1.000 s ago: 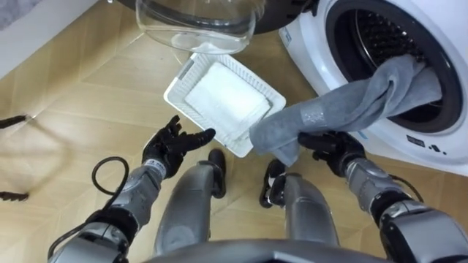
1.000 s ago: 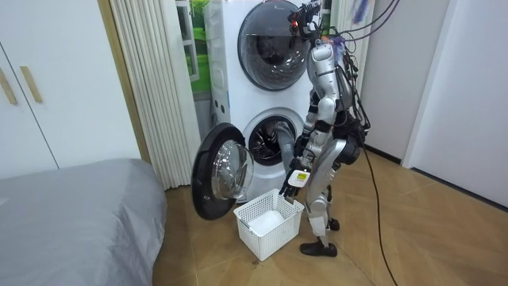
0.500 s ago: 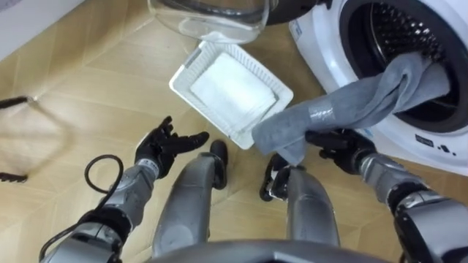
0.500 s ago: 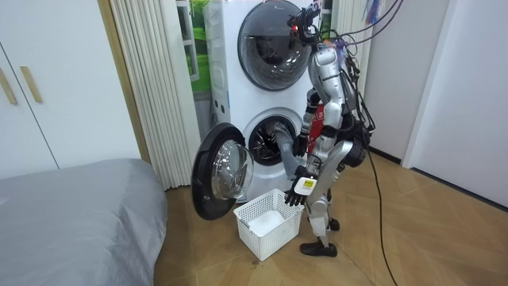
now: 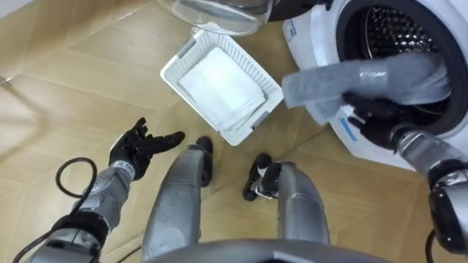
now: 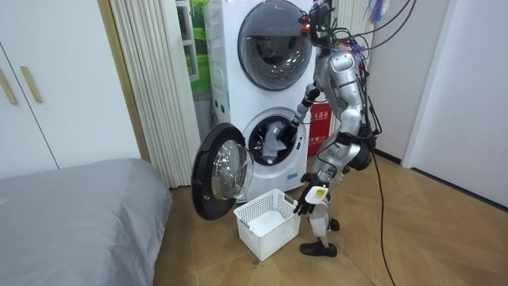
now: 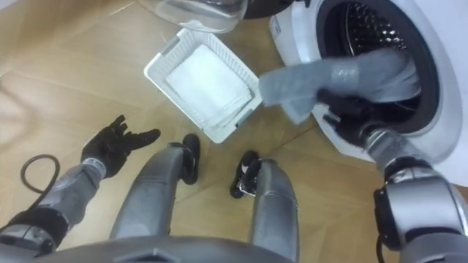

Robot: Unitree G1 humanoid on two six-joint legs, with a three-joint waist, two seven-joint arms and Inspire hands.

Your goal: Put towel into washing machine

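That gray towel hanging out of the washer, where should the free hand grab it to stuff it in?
Grab the gray towel at its loose end, which overhangs the washer's rim, coming from below on the robot's left. The right robot hand grips the middle; the left robot hand is open.
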